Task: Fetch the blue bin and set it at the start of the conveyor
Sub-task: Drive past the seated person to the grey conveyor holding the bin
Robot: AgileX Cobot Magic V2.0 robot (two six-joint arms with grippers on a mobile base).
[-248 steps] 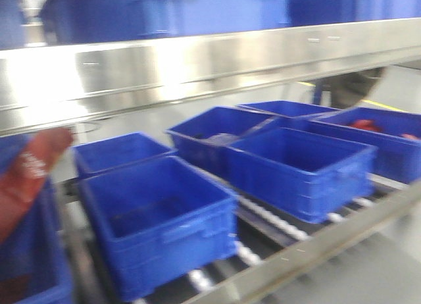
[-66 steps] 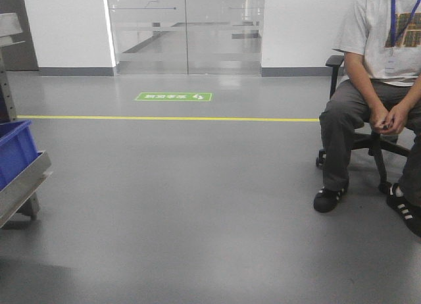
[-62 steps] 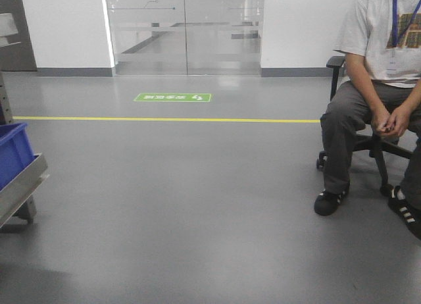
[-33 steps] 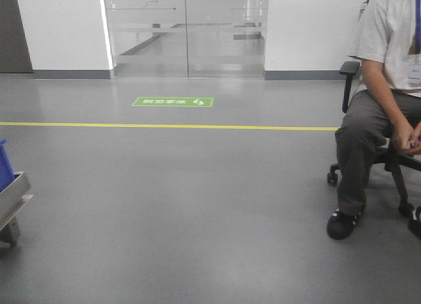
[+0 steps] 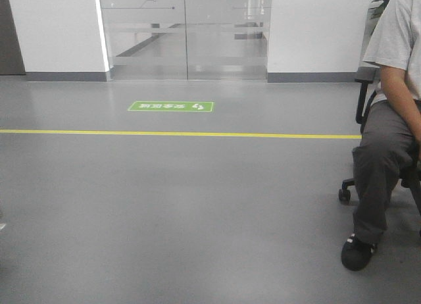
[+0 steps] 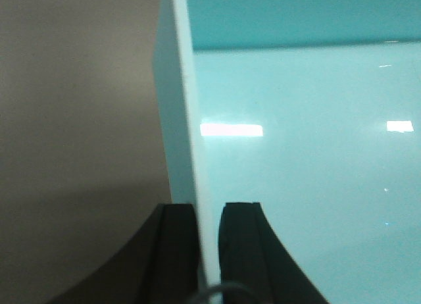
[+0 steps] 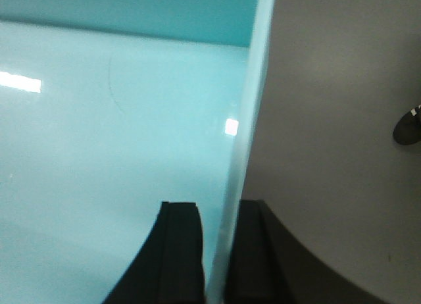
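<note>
The blue bin is a pale turquoise tub that fills both wrist views. In the left wrist view my left gripper (image 6: 208,215) is shut on the blue bin's left wall (image 6: 187,120), one black finger outside and one inside, with the smooth bin floor (image 6: 309,159) to the right. In the right wrist view my right gripper (image 7: 220,218) is shut on the bin's right wall (image 7: 247,120), with the bin's inside (image 7: 99,139) to the left. The bin hangs above grey floor. The conveyor start is out of view. Neither the bin nor a gripper shows in the front view.
Grey floor (image 5: 184,212) lies ahead with a yellow line (image 5: 177,133) and a green floor sign (image 5: 171,106). Glass doors (image 5: 184,31) stand at the back wall. A seated person (image 5: 388,133) on a wheeled chair is at the right edge.
The front view has moved forward: the shelf with dark blue bins has left the frame at the left, and the seated person has shifted toward the right edge.
</note>
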